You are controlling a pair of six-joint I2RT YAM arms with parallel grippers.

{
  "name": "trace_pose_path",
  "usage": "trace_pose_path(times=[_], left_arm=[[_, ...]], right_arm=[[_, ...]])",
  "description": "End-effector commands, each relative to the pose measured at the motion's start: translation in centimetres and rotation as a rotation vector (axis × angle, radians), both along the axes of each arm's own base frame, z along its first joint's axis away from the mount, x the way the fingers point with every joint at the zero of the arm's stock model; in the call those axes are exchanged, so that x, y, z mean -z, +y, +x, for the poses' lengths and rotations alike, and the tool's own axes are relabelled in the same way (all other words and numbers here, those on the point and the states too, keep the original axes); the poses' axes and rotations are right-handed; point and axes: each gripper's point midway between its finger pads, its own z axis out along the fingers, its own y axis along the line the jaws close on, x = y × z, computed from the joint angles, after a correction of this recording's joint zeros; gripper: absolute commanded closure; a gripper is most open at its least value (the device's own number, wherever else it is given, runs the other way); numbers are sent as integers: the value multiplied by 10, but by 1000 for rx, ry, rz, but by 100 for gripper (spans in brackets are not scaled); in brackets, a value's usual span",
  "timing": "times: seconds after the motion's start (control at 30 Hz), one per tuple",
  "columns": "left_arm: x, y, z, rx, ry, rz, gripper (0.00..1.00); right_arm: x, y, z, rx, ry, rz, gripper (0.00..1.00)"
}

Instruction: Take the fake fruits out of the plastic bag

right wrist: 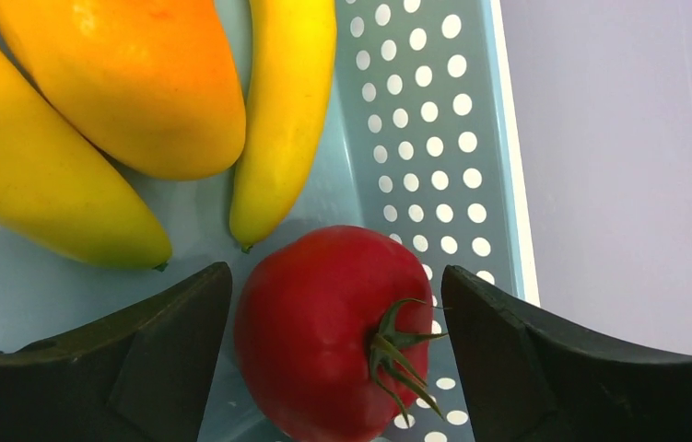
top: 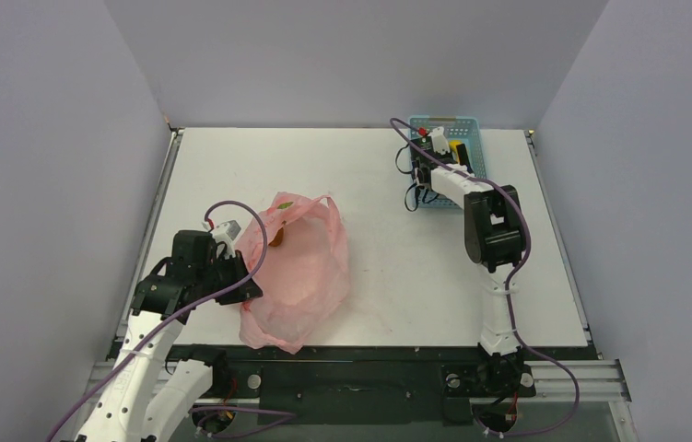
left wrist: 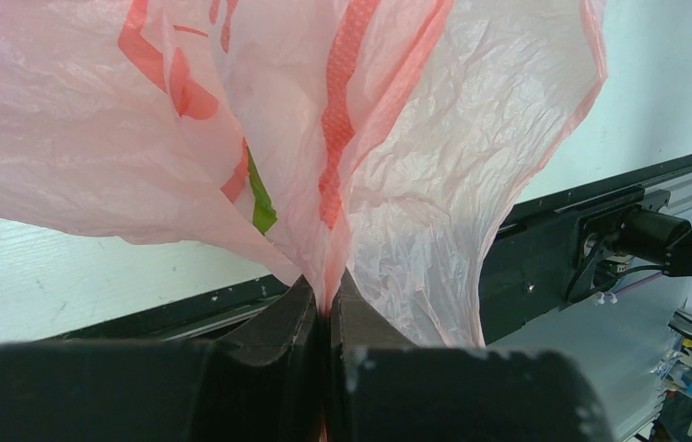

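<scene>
Table (top: 397,276): white, holds plastic bag (top: 300,267).
Left gripper (left wrist: 328,296): pinching plastic bag.
Right gripper (right wrist: 334,272): spread astride red tomato (right wrist: 323,341) in basket (right wrist: 416,138).

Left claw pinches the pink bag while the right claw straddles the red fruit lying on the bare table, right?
Not quite. The red fruit lies inside the blue basket, as the right wrist view shows. The left claw does pinch the pink bag.

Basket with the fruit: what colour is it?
The basket is light blue with round holes, best in right wrist view.

Overhead, close wrists; plastic bag (top: 305,267) (left wrist: 471,166) seemingly shared.
</scene>
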Motion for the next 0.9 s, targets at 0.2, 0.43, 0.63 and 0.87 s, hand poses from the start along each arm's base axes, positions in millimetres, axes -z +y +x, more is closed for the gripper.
trace_pose_path(times=[0.2, 0.43, 0.63, 0.87], left_arm=[[-13, -2, 7, 15, -56, -15, 99], [-11, -2, 9, 12, -47, -11, 98], [-10, -2, 10, 10, -39, -7, 99], [-9, 0, 10, -2, -35, -2, 98]], right_arm=[[-87, 22, -9, -40, -159, 83, 18], [-134, 70, -46, -113, -321, 390, 17], [-140, 211, -101, -494, -356, 844, 17], [-169, 328, -177, -799, -420, 1101, 21]])
